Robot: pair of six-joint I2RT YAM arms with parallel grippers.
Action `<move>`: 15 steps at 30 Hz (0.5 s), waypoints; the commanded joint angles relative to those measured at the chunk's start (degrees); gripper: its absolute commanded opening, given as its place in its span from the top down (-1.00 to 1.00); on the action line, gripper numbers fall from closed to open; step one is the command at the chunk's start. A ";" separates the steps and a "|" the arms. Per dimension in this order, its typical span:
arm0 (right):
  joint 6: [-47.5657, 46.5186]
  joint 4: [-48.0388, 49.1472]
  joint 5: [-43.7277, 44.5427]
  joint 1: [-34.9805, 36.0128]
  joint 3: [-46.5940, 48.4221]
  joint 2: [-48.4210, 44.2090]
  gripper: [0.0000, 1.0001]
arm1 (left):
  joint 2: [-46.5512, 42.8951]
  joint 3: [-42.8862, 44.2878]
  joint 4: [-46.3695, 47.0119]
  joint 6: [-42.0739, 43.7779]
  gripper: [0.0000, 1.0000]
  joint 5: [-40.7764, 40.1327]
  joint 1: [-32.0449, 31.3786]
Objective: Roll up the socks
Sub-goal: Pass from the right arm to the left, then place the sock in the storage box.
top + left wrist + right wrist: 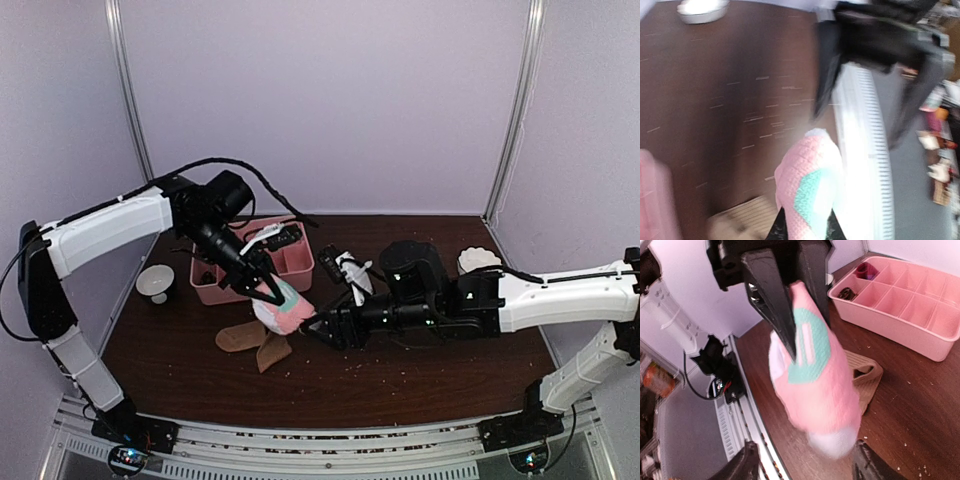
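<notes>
My left gripper [268, 292] is shut on the pink socks [283, 308], a pink bundle with a mint-green patch and a white toe, and holds them hanging above the table. They show at the bottom of the left wrist view [812, 187] and hang in front of the right wrist camera [815, 375]. My right gripper [316, 327] is open, its fingers [742, 465] spread either side of the white toe without touching it. The tan-beige socks [252, 342] lie flat on the table under the pink ones and show in the right wrist view [866, 377].
A pink divided tray [255, 262] stands behind the socks, with a dark red bundle [866, 271] in a far compartment. A white bowl [155, 283] sits at the left, a white dish [478, 260] at the right. The table's front edge [330, 432] is near.
</notes>
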 commanded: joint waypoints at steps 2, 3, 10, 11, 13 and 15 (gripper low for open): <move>-1.91 -6.24 18.27 0.12 -1.04 -7.10 -0.99 | -5.07 1.69 14.16 -11.37 1.00 -28.42 9.34; -1.99 -6.77 21.32 0.16 -1.55 -8.13 -0.99 | -5.17 2.11 15.68 -13.82 1.00 -30.79 11.63; 6.65 -4.66 36.97 -0.23 -7.14 -13.82 -0.99 | -1.70 5.23 20.43 -22.61 1.00 -43.82 20.40; 7.29 -2.87 36.24 -0.39 -8.52 -14.29 -0.99 | -1.26 5.54 20.75 -25.13 1.00 -48.89 20.39; 7.13 0.17 34.76 -0.89 -10.91 -14.63 -0.99 | 0.00 6.41 21.37 -26.07 1.00 -54.88 20.42; 7.11 0.01 35.08 -1.04 -11.33 -14.04 -0.99 | 2.15 8.20 21.92 -26.83 1.00 -60.05 20.42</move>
